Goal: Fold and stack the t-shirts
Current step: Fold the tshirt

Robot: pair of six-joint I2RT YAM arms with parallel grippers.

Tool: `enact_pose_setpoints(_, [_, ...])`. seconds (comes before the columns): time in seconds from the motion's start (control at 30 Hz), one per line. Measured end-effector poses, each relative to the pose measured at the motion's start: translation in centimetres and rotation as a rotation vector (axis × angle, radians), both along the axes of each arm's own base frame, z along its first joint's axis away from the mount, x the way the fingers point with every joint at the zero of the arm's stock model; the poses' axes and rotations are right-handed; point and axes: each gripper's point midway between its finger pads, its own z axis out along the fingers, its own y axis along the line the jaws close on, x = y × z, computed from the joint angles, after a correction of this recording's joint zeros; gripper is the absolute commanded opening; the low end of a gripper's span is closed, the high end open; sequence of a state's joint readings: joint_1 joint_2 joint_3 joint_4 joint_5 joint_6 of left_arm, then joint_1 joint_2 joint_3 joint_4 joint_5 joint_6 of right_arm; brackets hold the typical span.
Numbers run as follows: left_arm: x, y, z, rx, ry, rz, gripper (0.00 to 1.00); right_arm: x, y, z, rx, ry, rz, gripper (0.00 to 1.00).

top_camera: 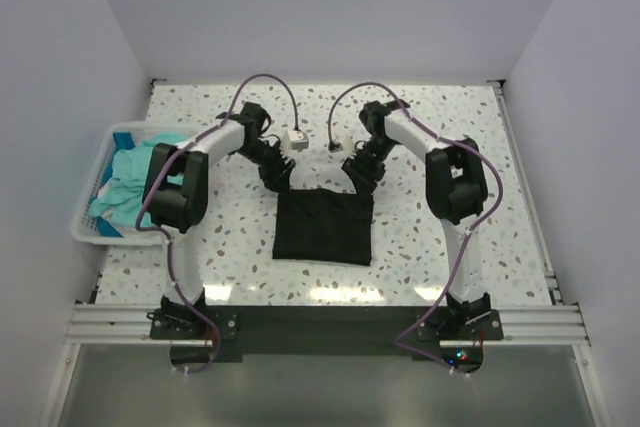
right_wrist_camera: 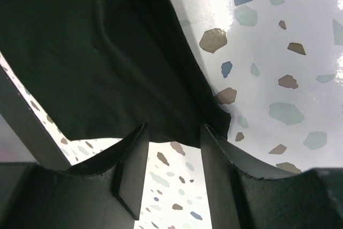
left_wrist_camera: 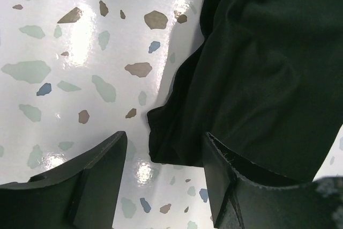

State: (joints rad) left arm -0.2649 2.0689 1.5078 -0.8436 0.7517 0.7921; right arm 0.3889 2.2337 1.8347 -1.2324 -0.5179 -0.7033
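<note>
A black t-shirt (top_camera: 323,229) lies folded into a rough square in the middle of the table. My left gripper (top_camera: 278,179) is at its far left corner and my right gripper (top_camera: 360,179) at its far right corner. In the left wrist view the shirt's (left_wrist_camera: 257,68) corner hangs between the spread fingers of the left gripper (left_wrist_camera: 164,143), gripped by neither. In the right wrist view the cloth's (right_wrist_camera: 96,52) edge lies just inside the tips of the open right gripper (right_wrist_camera: 174,132), and bare table shows in the gap. Teal t-shirts (top_camera: 125,187) are heaped in the basket.
A white slatted basket (top_camera: 92,232) stands at the table's left edge, close to the left arm's elbow. The table is speckled white terrazzo (top_camera: 450,127). Grey walls enclose it on three sides, and a metal rail (top_camera: 320,325) runs along the near edge.
</note>
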Motion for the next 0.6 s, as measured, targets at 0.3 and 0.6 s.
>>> enact_pose_setpoints(0.3, [-0.5,0.2,-0.3,0.011,0.027,0.0,0.12,0.5,-0.6,-1.3,-0.036,-0.041,0.022,0.05])
enact_pose_setpoints(0.6, [-0.5,2.3,1.3,0.016,0.039,0.023,0.0,0.7,-1.2,-0.5,-0.058,-0.076,0.03,0.0])
